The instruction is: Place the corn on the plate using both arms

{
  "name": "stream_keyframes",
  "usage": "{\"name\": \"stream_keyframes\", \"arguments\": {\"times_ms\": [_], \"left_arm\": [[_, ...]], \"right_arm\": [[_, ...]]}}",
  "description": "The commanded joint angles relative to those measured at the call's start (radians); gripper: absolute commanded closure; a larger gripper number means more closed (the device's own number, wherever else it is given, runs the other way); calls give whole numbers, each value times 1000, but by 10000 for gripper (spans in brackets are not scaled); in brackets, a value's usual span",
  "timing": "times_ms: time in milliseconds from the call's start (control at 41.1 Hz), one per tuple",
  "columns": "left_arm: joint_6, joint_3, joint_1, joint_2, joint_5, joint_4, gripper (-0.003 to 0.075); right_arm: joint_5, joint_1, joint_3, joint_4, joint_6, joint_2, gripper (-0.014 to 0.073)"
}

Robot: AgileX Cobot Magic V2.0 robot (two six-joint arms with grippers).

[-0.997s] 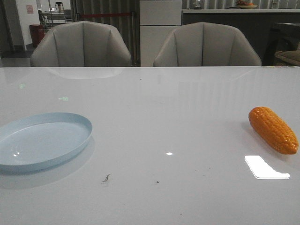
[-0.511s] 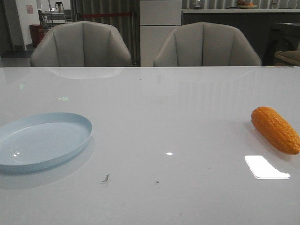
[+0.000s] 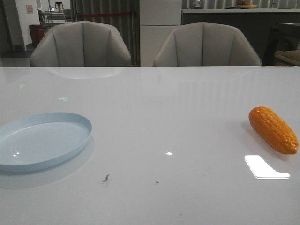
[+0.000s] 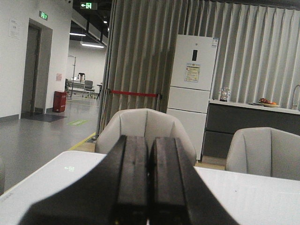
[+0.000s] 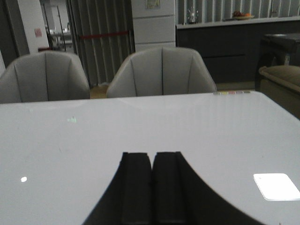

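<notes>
The orange corn point(image 3: 273, 130) lies on its side on the white table point(image 3: 168, 117) at the far right, tapered end toward the front right. The pale blue plate point(image 3: 70, 145) sits empty at the far left. Neither gripper shows in the front view. In the left wrist view my left gripper point(image 4: 150, 138) is shut and empty, raised above the table and facing the chairs. In the right wrist view my right gripper point(image 5: 152, 153) is shut and empty over bare table. Corn and plate are out of both wrist views.
Two grey chairs point(image 3: 82, 44) point(image 3: 206, 44) stand behind the table's far edge. A bright window reflection point(image 3: 265, 167) lies just in front of the corn. A small dark speck point(image 3: 106, 178) lies on the table in front of the plate.
The corn shifted slightly to the right half a second ago and is now back where it lay. The plate has not moved.
</notes>
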Motion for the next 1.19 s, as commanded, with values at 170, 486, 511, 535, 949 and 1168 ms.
{"name": "stream_keyframes", "arguments": {"times_ms": [170,486,511,535,949,1168], "left_arm": [[-9,-280,1,31,164,168,627],[-9,-520,1,311,256,168,627],[-9,-526,1,330,270,168,627],[-9,-526,1,355,278,168,627],[-9,-526,1,611,444,166,616],[-9,-526,1,667,480,166,395]], "right_arm": [[114,1,-329,16,3,9,537],[307,1,-606,17,3,358,537],[306,1,-615,17,3,384,537],[305,1,-622,17,3,418,537],[275,1,-639,17,3,759,535],[274,1,-639,16,3,890,254]]}}
